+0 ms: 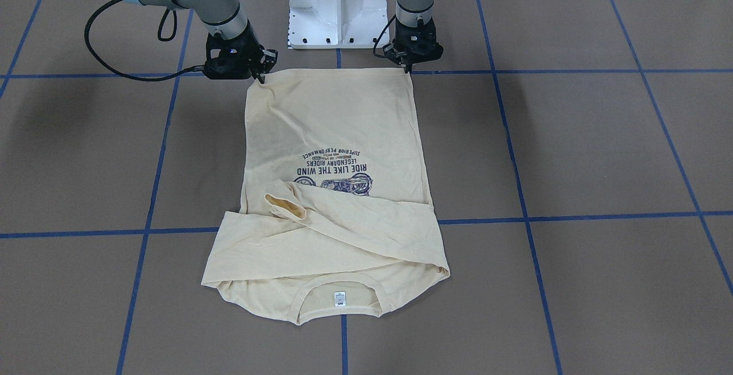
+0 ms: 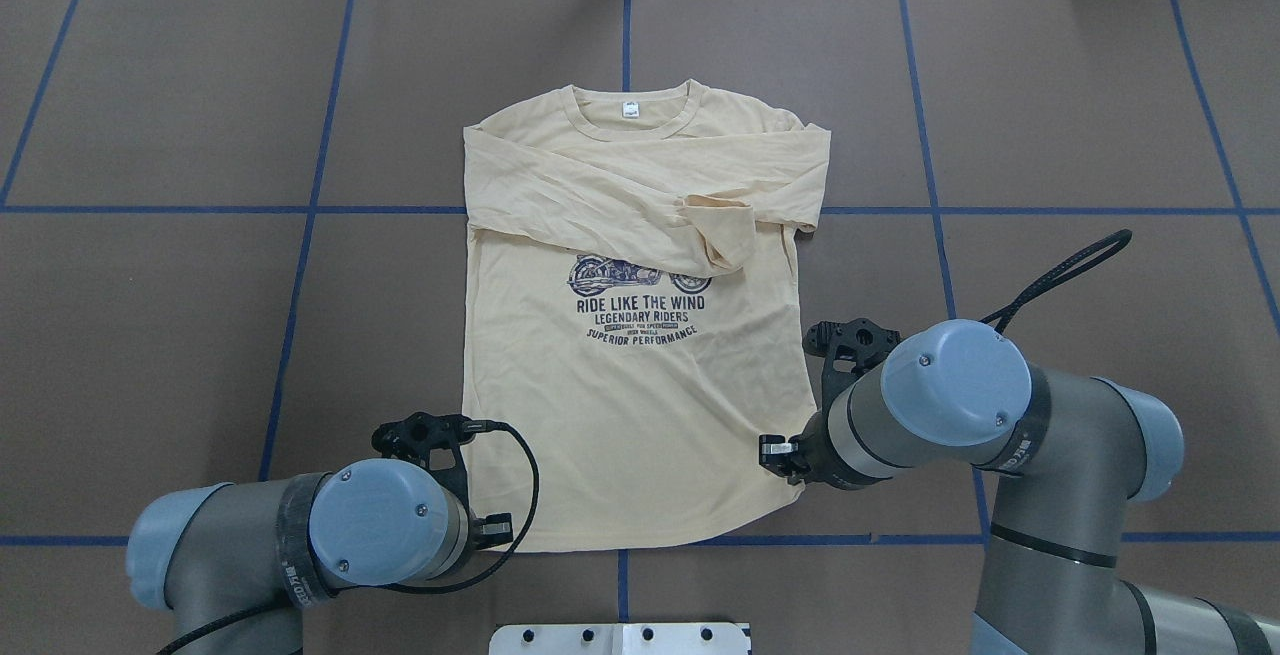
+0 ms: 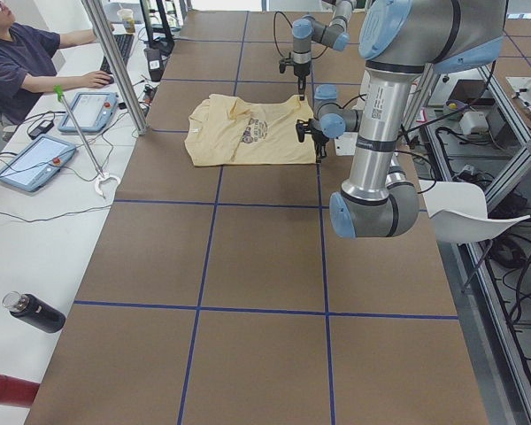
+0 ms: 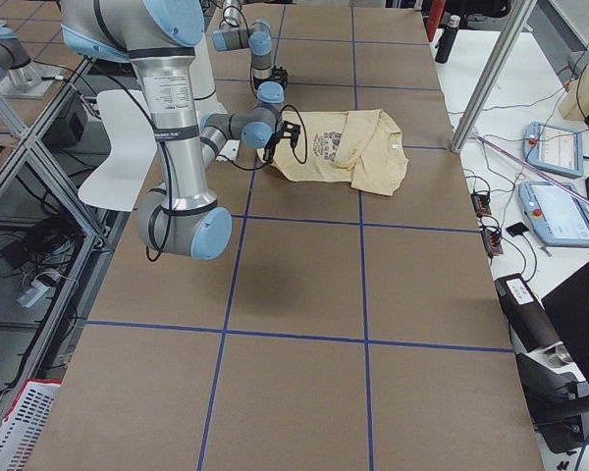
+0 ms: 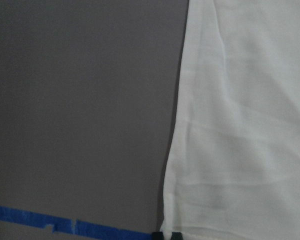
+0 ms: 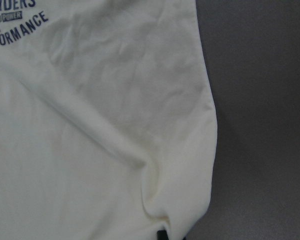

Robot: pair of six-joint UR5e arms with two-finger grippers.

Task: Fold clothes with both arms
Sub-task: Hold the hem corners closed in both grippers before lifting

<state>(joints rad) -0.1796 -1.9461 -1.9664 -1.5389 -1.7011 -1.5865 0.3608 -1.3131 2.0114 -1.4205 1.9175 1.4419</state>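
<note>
T-shirt lies flat mid-table, face up, hem near the robot, collar far. Sleeves crossed over chest. Print reads "RIDE LIKE THE WIND / LEGENDARY RIDERS / SUPERIOR PERFORMANCE". Neck tag unreadable. Left gripper pinches left hem corner. Right gripper clamps right corner, cloth puckered.

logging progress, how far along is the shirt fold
Done: both sleeves of the T-shirt lie folded across the chest. In hand: the right gripper pinches one hem corner; the left gripper sits at the other, grip unclear. Left: likely folding the hem up toward the collar.
</note>
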